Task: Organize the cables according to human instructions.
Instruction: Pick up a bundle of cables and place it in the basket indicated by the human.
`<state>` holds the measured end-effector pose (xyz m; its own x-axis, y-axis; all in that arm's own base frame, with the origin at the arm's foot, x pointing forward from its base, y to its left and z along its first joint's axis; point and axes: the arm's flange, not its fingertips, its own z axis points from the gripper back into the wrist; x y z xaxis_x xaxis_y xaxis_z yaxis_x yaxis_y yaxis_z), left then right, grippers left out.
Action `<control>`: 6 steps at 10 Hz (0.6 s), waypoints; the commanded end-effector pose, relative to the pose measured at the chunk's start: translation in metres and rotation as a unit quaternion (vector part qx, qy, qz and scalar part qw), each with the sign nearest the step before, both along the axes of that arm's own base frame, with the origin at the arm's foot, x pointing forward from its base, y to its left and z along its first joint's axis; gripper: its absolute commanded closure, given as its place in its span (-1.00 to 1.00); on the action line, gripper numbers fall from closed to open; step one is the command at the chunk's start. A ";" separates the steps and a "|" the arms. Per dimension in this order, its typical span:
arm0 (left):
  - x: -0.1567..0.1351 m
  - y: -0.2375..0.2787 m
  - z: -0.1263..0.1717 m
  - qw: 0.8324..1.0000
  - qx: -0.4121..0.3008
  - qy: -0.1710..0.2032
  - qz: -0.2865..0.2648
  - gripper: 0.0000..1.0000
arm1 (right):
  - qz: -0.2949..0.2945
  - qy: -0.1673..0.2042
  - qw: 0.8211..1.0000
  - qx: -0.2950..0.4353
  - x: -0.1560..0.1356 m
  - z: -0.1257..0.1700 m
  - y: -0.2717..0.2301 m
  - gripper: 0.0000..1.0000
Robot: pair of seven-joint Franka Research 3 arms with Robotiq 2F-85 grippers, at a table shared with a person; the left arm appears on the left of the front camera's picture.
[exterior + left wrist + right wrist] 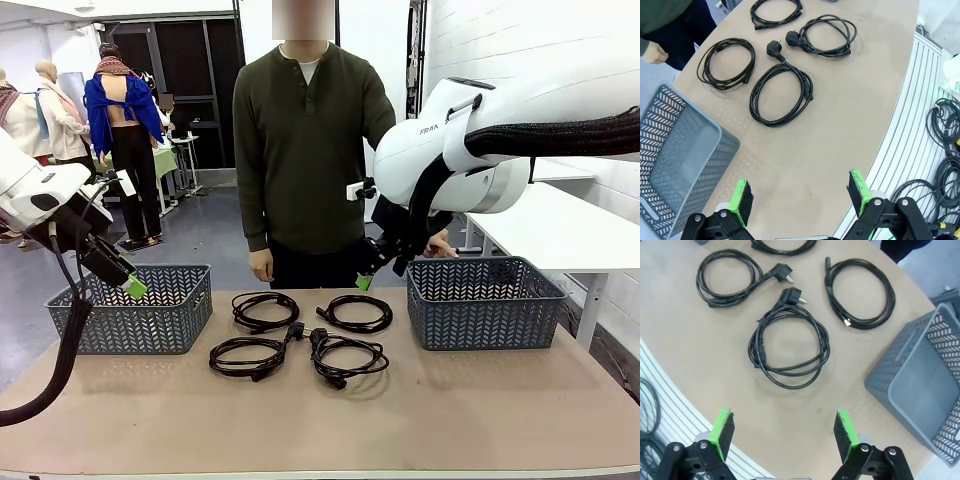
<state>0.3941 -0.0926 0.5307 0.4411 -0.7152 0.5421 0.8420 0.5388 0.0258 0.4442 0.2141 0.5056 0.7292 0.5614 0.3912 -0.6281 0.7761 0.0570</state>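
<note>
Both arms hang high over the near edge of the table (300, 425), left gripper (800, 195) and right gripper (782, 432) with jaws wide apart, gripping and touching nothing. My guess is they're waiting to be told what goes where. The four cables (247, 357) lie coiled two-by-two mid-table, between the baskets (140, 322), one each side. Person (305, 150) stands at the far edge.

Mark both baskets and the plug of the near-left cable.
Left basket (140, 328): front view, its front wall.
Right basket (485, 320): front view, its front wall.
Near-left cable (773, 48): left wrist view, its plug head.
</note>
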 end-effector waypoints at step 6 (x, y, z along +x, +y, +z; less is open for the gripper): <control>0.002 0.002 0.000 1.000 -0.009 0.000 -0.006 -1.00 | -0.057 0.093 0.994 0.019 0.052 -0.058 0.057 -1.00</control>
<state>0.3941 -0.0928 0.5306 0.4411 -0.7156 0.5416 0.8420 0.5388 0.0263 0.4855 0.2648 0.4446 0.8231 0.4962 0.2761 -0.5483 0.8211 0.1589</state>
